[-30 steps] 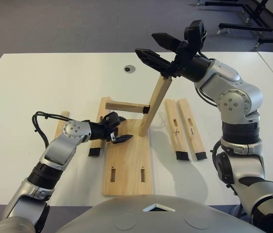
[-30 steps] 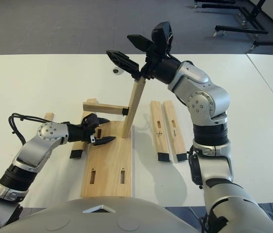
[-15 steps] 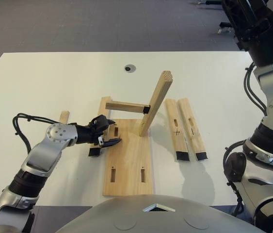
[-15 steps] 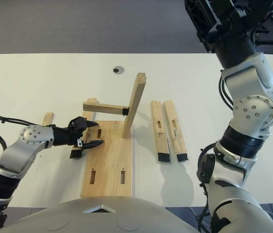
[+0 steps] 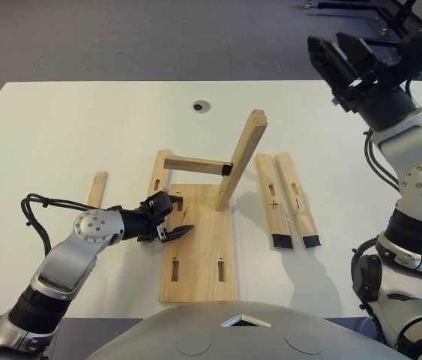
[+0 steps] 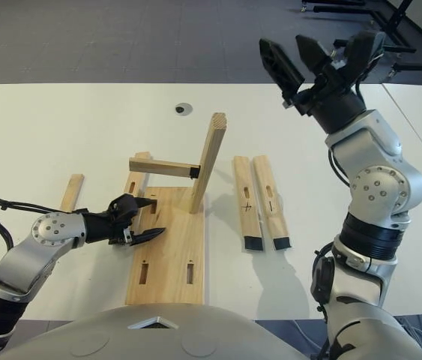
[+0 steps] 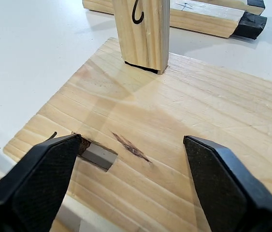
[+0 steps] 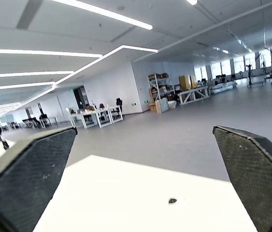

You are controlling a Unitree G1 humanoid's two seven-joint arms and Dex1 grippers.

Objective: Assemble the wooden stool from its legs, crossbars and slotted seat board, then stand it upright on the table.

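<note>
leg (image 5: 240,160) w/ crossbar (image 5: 196,164) stands on seat board (image 5: 199,255)

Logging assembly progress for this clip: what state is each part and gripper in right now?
Seat board: flat on table, one leg slotted in.
Upright leg: standing in the board, leaning, unheld.
Crossbar: joined to the upright leg, horizontal.
Two loose legs: lying side by side right of board.
Left gripper: open, low over the board.
Right gripper: open, raised, empty.

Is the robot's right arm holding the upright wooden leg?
No, its right jaws are open and empty in the air, well apart from the upright leg.
</note>
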